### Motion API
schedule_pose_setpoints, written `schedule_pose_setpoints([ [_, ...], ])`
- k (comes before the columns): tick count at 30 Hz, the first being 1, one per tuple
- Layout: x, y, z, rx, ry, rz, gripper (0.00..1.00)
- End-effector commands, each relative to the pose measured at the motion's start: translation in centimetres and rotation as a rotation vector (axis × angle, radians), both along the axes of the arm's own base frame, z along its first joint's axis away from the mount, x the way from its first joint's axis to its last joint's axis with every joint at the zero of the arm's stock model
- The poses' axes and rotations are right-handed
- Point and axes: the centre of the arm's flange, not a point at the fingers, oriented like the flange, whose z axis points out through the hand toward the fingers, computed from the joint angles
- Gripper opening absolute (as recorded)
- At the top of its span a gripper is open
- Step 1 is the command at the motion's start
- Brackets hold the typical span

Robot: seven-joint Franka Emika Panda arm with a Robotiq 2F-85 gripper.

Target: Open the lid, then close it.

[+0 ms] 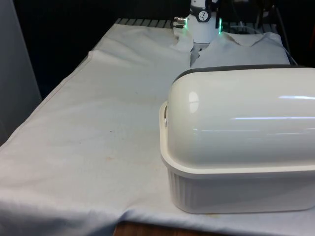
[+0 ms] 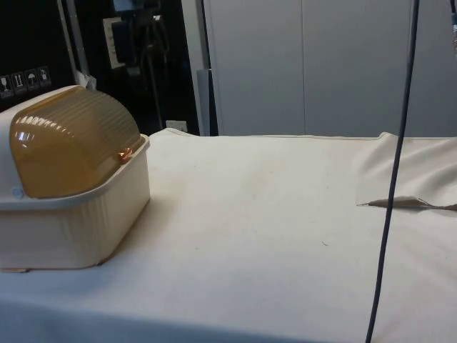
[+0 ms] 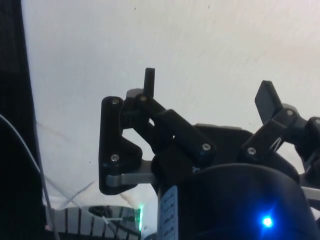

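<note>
Nearest in the front view stands the bread box, a cream ribbed tub at the near end of the table on the front view's right, with its domed roll-top lid pulled down over it, so the opening step is not yet begun. The side view shows the same lid as amber and ribbed, its small handle at the lower front edge where lid meets tub, facing out over the open cloth. The box's long axis runs across the table, left to right in the front view. Beyond it the white cloth stretches bare towards the far end. In the wrist view the gripper hangs above plain cloth with its two fingers spread well apart and nothing between them. Judging by that, the gripper is well apart from the box, and the coming move must bring it to the handle side of the lid.
</note>
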Motion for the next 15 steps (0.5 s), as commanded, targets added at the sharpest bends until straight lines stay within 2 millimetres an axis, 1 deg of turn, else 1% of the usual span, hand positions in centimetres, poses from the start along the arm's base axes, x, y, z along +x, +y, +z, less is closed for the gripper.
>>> schedule_pose_setpoints([
  [1, -0.1, -0.1, -0.1, -0.001, -0.022, 0.008, 1.00],
  [7, -0.4, -0.3, -1.0, 0.002, -0.056, 0.030, 1.00],
  [8, -0.3, -0.2, -1.0, 0.004, -0.036, 0.024, 1.00],
  [9, -0.4, -0.3, -1.0, 0.002, -0.056, 0.030, 1.00],
  [15, -0.9, -0.7, -2.7, 0.005, -0.081, 0.058, 1.00],
])
